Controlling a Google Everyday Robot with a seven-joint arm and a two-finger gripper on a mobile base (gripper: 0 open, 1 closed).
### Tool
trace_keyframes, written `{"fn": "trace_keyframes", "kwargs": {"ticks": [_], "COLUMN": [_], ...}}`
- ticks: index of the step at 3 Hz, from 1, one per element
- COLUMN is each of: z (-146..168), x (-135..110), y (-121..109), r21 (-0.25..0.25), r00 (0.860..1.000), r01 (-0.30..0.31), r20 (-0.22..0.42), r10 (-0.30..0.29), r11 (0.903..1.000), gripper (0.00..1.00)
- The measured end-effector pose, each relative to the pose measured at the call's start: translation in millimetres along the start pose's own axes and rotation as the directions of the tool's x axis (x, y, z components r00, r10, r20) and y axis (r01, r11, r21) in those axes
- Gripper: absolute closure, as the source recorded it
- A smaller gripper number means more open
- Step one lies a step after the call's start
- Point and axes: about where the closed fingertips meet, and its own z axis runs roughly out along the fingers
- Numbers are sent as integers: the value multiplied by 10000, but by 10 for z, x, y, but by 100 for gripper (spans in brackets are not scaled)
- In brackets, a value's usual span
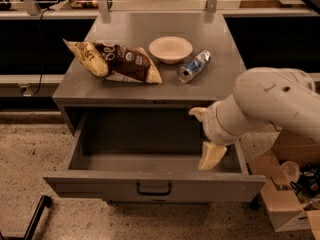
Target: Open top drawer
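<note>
The top drawer [100, 186] of the grey metal cabinet stands pulled far out, and its deep grey interior [135, 144] holds nothing I can see. Its small dark bar handle [154, 188] sits at the centre of the front. My gripper [205, 135] hangs over the right side of the drawer's interior, just behind the front panel. Its cream fingers [212, 156] are spread apart and hold nothing. My white arm [270, 101] reaches in from the right. The lower drawers are hidden under the open one.
On the cabinet top [150, 31] lie a brown chip bag [117, 61], a cream bowl [170, 49] and a blue can [194, 66] on its side. Cardboard boxes [285, 204] with clutter stand at the lower right. A black bar [35, 216] lies on the floor at the lower left.
</note>
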Motion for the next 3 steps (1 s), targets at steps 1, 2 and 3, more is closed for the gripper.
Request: {"fn": "trace_keyframes", "kwargs": {"ticks": [1,2,3], "z": [138,367,746], "x": [106,218,303], "y": [-219,-252,-23], "r21": [-169,-406,-934], "r00": [9997,9980,9938], "r01": [-134,-393,-869], "r20": [-197,-503,-777], "r10": [130,373,797], "r11": [9998,9984,9918], "gripper": [38,61,84]}}
